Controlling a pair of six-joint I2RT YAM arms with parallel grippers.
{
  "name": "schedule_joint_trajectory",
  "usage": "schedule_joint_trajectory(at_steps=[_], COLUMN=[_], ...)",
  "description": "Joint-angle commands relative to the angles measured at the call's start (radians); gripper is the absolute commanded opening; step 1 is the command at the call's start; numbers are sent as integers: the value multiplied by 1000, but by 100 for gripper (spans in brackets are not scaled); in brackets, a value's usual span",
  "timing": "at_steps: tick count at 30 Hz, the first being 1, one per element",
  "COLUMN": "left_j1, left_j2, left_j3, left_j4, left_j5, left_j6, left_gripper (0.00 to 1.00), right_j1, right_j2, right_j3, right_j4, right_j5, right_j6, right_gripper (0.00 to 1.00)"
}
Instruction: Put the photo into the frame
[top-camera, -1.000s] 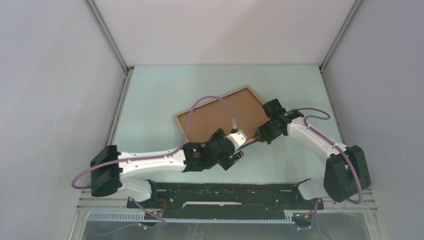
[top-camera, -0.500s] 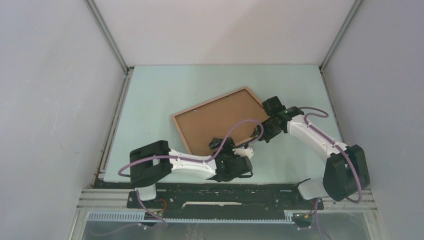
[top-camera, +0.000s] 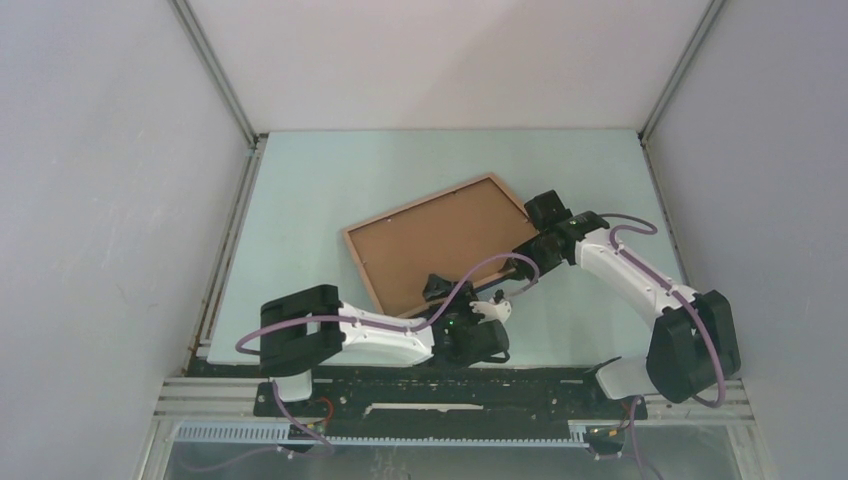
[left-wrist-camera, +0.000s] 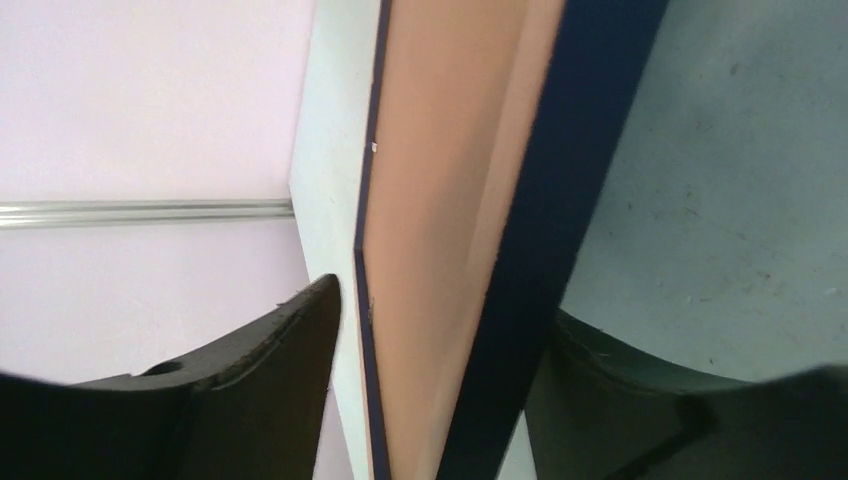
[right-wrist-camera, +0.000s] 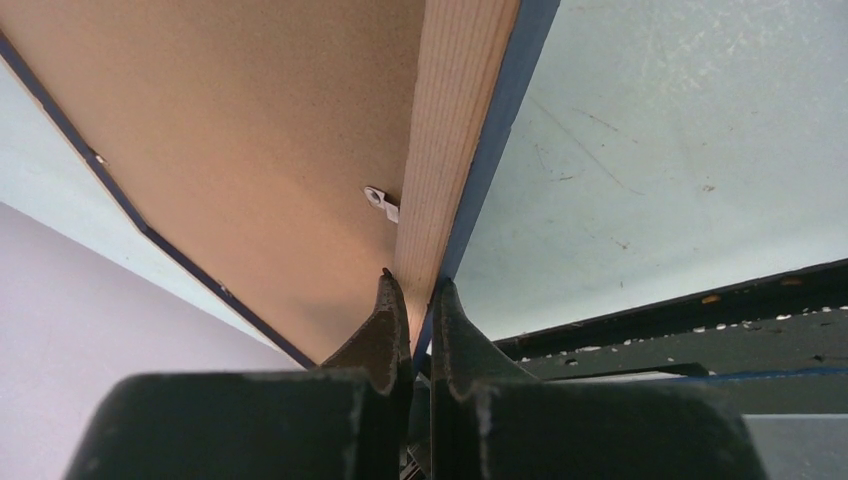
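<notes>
Brown back up and askew, with its near edge raised off the pale bench (top-camera: 320, 180), the frame (top-camera: 440, 240) is pinched toward the right end of that edge by the clenched right claw (right-wrist-camera: 412, 285), seemingly to be steadied, while its near edge is straddled by the released left claw (left-wrist-camera: 445, 305); no photo is seen.

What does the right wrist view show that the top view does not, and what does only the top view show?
Only the right wrist view: close up, the right gripper shut on the light wood edge of the frame, a small metal tab beside that edge, and the frame's dark blue face underneath. Only the top view: the frame's whole outline lying askew, and the left gripper at its near edge. Both: the frame, its brown backing board and the pale table.
</notes>
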Motion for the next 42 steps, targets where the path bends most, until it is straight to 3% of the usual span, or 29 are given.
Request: schedule_joint_trajectory(at_steps=[1,5,8,10,17,22,25,28,34,42], left_j1=[-12,-12,-11,-10,-5,40,94,161,370,648], left_j2=[-52,-63,-83,-105,-215,-296,-320,-324,-334,-304], left_j3=[61,41,39,37,126,304,447,622,926,1222], left_j4=[24,67,74,70,-92,-363,-505,-633,-806,-963], left_j5=[-60,-87,-104,-109,-97,24,103,214,529,775], left_j6=[0,46,75,88,68,-54,-75,-88,-178,-229], left_gripper=[58,32,3,0,0,0,0,0,0,0], right_j1=[7,13,20,13,-57,-270,-383,-461,-485,-490], right_j2=[-42,-49,-82,-110,-241,-363,-407,-444,-531,-572], right_j3=[42,42,43,53,277,498,660,715,548,342], right_j4=[44,52,80,95,-7,-98,-191,-231,-159,-71], right_j5=[-42,-37,-11,-1,155,49,55,57,-17,-122], right_j6=[15,10,-2,-25,-376,-693,-821,-876,-865,-796], right_gripper=[0,0,0,0,73,98,100,100,99,99])
